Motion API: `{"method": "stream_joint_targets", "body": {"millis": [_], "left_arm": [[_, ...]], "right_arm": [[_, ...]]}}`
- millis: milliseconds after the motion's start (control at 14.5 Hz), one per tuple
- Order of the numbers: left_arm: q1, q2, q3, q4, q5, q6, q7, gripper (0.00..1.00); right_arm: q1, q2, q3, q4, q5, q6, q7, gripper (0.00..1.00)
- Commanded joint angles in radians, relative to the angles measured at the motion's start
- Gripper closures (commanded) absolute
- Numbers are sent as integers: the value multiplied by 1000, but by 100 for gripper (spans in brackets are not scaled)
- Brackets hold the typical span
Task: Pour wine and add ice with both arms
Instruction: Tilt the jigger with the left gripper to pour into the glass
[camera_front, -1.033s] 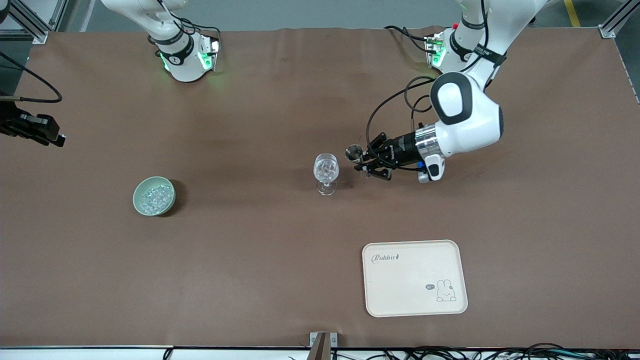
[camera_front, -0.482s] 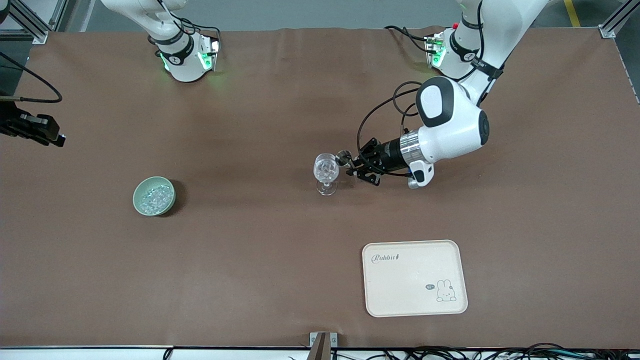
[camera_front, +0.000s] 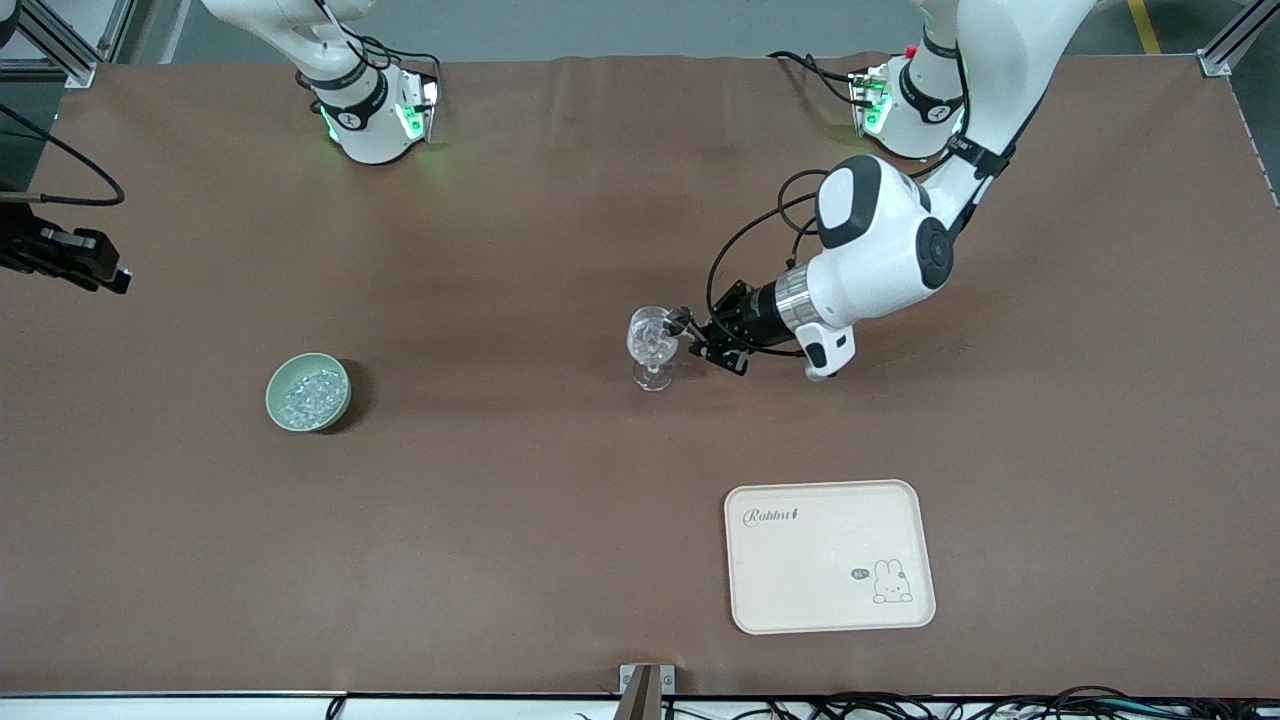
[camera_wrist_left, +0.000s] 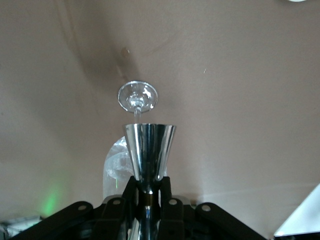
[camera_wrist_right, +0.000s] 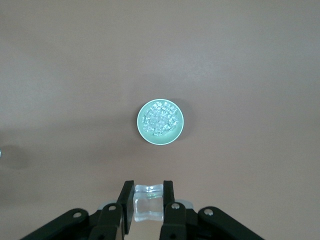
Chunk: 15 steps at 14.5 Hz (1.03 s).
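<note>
My left gripper (camera_front: 697, 336) is shut on the waist of the silver jigger (camera_front: 682, 320) and holds it tipped on its side, its mouth at the rim of the clear stemmed glass (camera_front: 652, 342). In the left wrist view the jigger (camera_wrist_left: 149, 147) sits between the fingers of the left gripper (camera_wrist_left: 148, 184), with the glass (camera_wrist_left: 138, 96) just past it. No liquid shows. My right gripper (camera_wrist_right: 148, 189) is shut on one clear ice cube (camera_wrist_right: 148, 206), high over the pale green bowl (camera_wrist_right: 139, 123) of ice (camera_wrist_right: 160, 120). The bowl (camera_front: 272, 396) stands toward the right arm's end.
A cream tray (camera_front: 830, 560) with a rabbit print lies nearer the front camera than the glass, toward the left arm's end. My black right gripper with a cable (camera_front: 65, 258) shows at the front picture's edge.
My left arm has swung the jigger toward the glass, from a gap beside it to its rim. The bowl, glass and tray have not moved.
</note>
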Motion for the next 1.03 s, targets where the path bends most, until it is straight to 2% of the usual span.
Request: {"method": "stream_joint_targets", "body": {"millis": [0, 207, 482, 964], "left_arm": [[-3, 19, -24, 24, 83, -12, -37, 98], [0, 10, -27, 27, 174, -61, -78, 99], [-3, 13, -40, 42, 272, -63, -146, 100], [-6, 8, -43, 70, 304, -100, -203, 100]], "right_arm": [[-6, -7, 3, -7, 1, -3, -13, 100], [-6, -7, 3, -7, 1, -2, -13, 100], [-8, -7, 3, -7, 1, -2, -13, 100], [-8, -7, 3, -7, 1, -3, -17, 100]]}}
